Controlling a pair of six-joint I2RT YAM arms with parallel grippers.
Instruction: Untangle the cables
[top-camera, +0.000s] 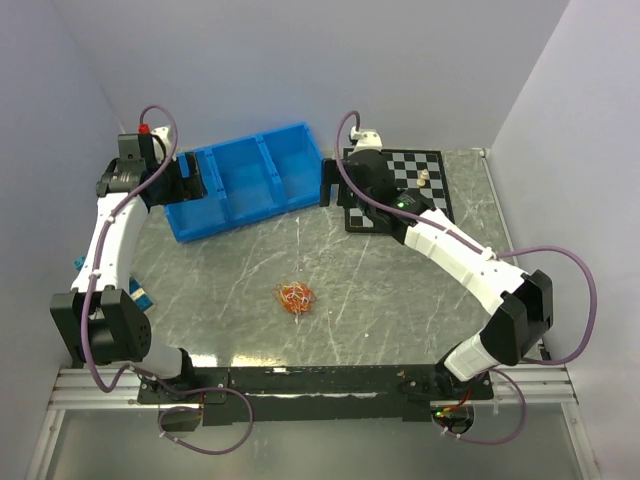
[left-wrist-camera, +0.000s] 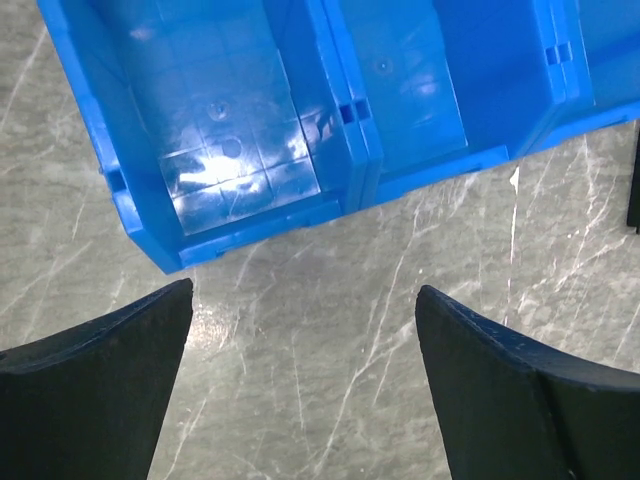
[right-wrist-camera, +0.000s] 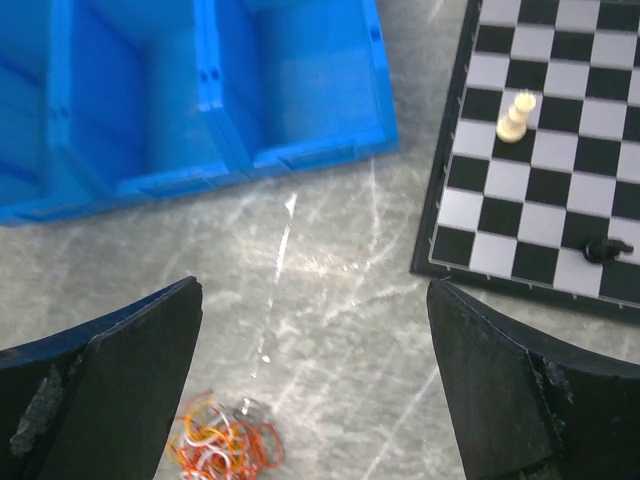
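The top camera looks down from behind the arm bases on the whole table (top-camera: 400, 290). Both wrist cameras peer steeply down, close in; each sees the blue bin (left-wrist-camera: 260, 222) beyond its spread jaws. The cables (right-wrist-camera: 225, 440), low between the jaws of the right gripper (right-wrist-camera: 313, 285), show from above too.

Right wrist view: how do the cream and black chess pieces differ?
The cream chess piece stands upright; the black chess piece seems tipped over. The cream one sits several squares in, the black one in the edge row. Both rest on the black-and-white chessboard.
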